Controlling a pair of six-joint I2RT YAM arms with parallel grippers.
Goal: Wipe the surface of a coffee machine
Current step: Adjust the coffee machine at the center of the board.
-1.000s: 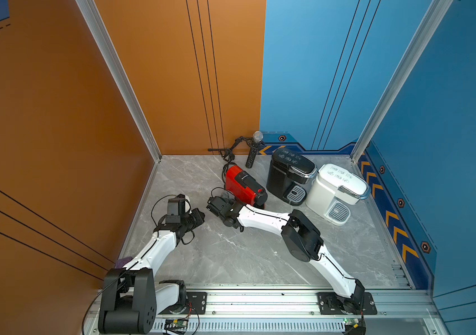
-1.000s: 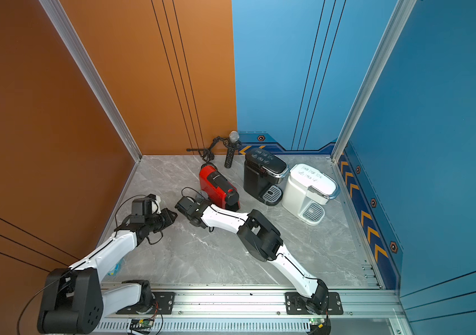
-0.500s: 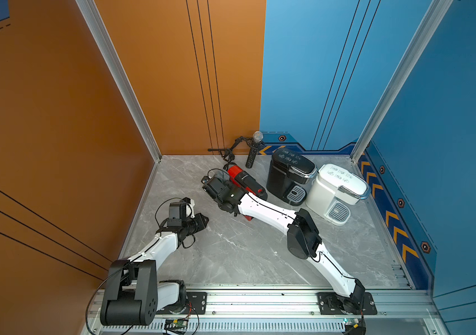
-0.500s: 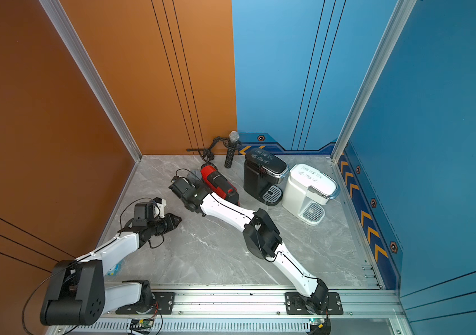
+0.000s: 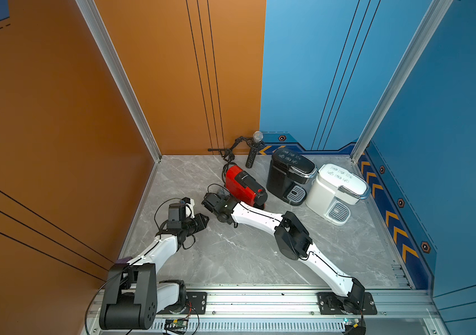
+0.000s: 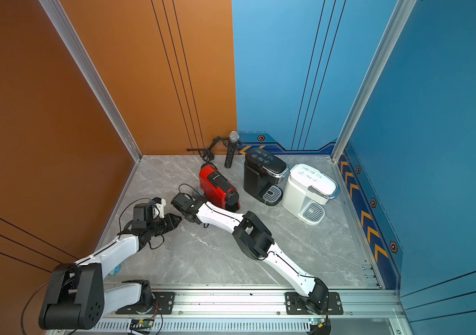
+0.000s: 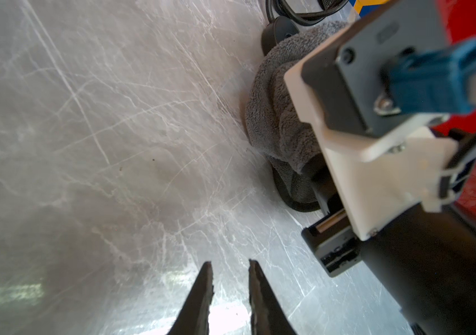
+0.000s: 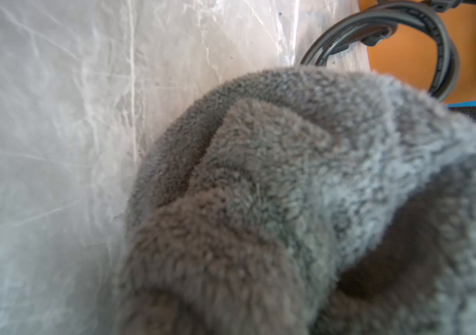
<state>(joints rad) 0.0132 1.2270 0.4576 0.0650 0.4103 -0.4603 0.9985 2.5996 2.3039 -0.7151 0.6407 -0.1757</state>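
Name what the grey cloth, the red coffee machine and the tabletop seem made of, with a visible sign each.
The grey cloth: probably fleecy microfibre or terry; fuzzy pile, soft folds. The red coffee machine: likely glossy moulded plastic; smooth shell, highlights. The tabletop: polished, marble-look; white veins, reflections; stone or laminate unclear.

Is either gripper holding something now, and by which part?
The right gripper is shut on the grey cloth, somewhere in its bunched-up part; the cloth hides the exact spot. The left gripper holds nothing.
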